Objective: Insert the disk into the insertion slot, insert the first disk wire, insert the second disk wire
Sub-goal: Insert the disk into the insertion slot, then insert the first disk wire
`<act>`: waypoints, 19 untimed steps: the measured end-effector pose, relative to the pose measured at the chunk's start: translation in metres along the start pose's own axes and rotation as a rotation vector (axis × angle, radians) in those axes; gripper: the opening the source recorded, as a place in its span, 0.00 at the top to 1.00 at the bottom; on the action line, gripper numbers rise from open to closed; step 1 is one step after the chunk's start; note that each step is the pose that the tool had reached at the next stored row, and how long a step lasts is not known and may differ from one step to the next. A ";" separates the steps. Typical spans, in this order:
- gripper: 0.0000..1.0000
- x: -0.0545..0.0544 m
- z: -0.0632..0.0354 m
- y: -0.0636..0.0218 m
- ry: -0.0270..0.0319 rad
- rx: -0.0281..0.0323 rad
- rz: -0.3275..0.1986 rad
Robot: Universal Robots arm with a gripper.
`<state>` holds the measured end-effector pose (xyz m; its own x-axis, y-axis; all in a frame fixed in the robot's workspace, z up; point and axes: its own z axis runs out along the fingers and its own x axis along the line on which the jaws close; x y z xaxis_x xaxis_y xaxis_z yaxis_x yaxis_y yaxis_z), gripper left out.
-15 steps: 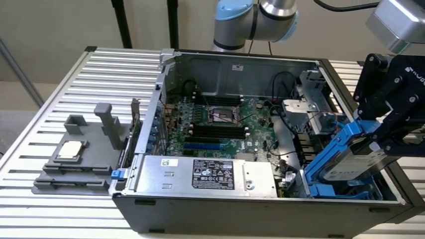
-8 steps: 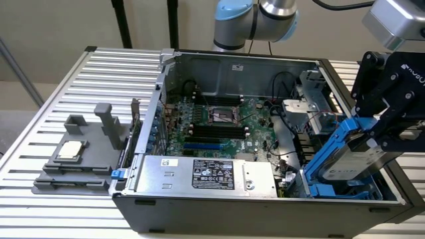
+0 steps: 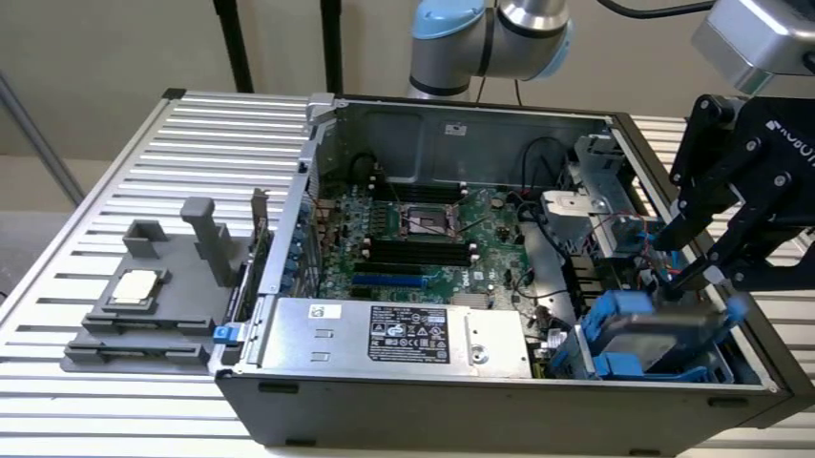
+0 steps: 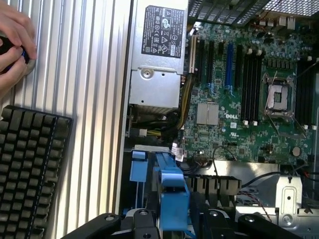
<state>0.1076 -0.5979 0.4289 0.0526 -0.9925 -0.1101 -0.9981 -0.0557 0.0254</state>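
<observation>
I hang over the corner of the open computer case that lies on the exterior view's right, nearest that camera, with my black linkage reaching down from above. The disk is right beneath me. Its grey face is tilted and it is clipped in its bright blue carrier. It is still moving into the insertion slot, the grey cage with blue fittings in that corner of the case. How deep it is by now I cannot tell.

In the wrist view the blue end of the carrier stands up close against me. Whether my jaws pinch it or stand spread beside it I cannot tell.

Just behind me in the exterior view, a small bunch of red and blue wires hangs inside the case. Beside the slot, along the case's near wall, lies the silver power supply with its black label. Beyond that is the green motherboard with its CPU socket.

Outside the case, on the exterior view's left, a grey holder block carrying a small chip stands on the ribbed metal tabletop.

The wrist view also takes in a black keyboard on that tabletop. Near it a person's hand is curled around something small and dark.
</observation>
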 end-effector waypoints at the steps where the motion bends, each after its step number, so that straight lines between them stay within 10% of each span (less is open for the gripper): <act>1: 0.61 0.000 0.0001 0.0000 -0.0002 -0.0001 -0.001; 19: 0.61 0.000 -0.0001 -0.0051 0.0001 -0.0009 -0.006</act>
<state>0.1127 -0.5974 0.4288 0.0584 -0.9922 -0.1102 -0.9978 -0.0616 0.0256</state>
